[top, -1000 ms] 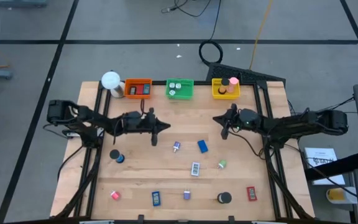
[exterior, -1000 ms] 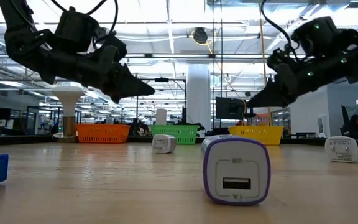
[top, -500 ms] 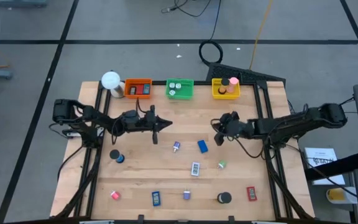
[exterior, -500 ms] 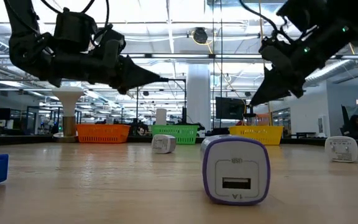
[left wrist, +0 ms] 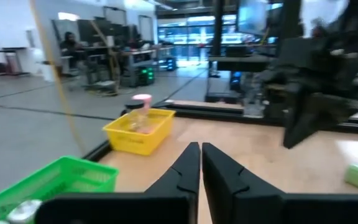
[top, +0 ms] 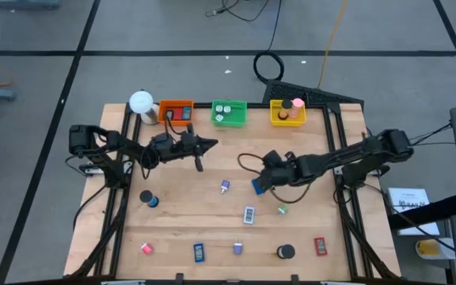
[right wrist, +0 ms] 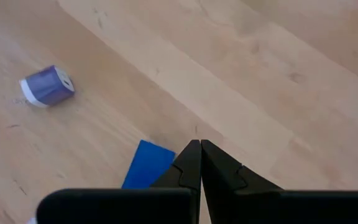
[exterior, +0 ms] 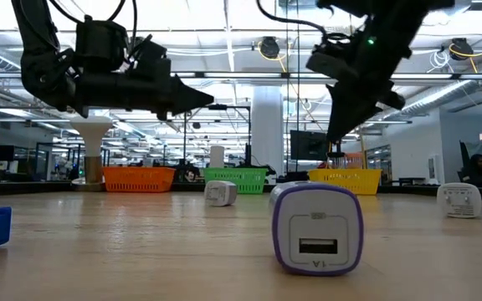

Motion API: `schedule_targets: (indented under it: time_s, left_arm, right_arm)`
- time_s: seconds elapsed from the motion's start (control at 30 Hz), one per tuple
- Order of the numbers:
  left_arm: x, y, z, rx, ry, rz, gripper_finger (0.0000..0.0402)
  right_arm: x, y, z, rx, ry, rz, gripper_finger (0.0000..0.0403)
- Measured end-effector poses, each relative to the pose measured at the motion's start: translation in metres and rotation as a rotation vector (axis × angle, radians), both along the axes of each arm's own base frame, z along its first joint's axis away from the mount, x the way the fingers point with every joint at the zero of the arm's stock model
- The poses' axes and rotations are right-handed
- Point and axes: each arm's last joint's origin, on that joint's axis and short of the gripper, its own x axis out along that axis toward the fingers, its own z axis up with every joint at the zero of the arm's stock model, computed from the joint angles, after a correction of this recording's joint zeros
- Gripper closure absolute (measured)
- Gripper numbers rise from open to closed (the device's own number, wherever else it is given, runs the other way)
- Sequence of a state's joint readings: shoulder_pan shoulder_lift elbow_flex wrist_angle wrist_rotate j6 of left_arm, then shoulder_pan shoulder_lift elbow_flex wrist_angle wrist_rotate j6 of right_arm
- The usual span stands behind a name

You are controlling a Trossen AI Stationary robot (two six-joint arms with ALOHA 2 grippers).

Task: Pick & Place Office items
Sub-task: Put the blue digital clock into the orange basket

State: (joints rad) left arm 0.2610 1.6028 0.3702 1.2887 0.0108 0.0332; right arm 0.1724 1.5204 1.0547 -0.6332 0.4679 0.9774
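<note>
Dark right gripper (top: 256, 184), fingers pressed together and holding nothing, hangs over the blue flat rectangle (top: 258, 187) at table centre; purple bit (top: 225, 186) lies at its 9 o'clock. Left gripper (top: 212, 143), also closed and empty, hovers at 10 o'clock, near the orange tray (top: 176, 104).

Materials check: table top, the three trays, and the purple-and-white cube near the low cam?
Table top: wood or wood veneer, matte; pale grain lines show.
Orange tray, green tray, yellow tray: likely moulded plastic, slotted basket walls, saturated colour.
Purple-and-white cube: smooth, slightly glossy plastic shell with a USB port, so probably a charger.
</note>
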Motion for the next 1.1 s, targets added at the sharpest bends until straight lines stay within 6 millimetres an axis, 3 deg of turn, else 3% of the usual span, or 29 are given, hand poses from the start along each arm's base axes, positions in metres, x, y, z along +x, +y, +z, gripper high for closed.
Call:
schedule_targets:
  time_s: [0.13,0.27,0.57,0.73,1.1]
  left_arm:
    - [0.0,0.001,0.0,-0.003,0.002,0.022,0.0368]
    - [0.0,0.001,-0.001,-0.011,0.004,0.02,0.0365]
    - [0.0,0.0,-0.001,-0.011,0.004,0.011,0.0364]
    - [0.0,0.0,-0.001,-0.003,0.006,0.012,0.0364]
    - [0.0,0.0,-0.001,-0.003,0.006,0.012,0.0364]
  right_arm:
    - [0.013,0.008,0.004,0.021,0.028,-0.046,0.0378]
    - [0.017,0.011,0.0,0.09,0.022,-0.111,0.033]
    - [0.039,0.013,-0.037,0.282,0.054,-0.164,0.0227]
    - [0.044,0.009,-0.049,0.297,0.102,-0.201,0.0205]
    - [0.045,0.005,-0.05,0.293,0.107,-0.21,0.0199]
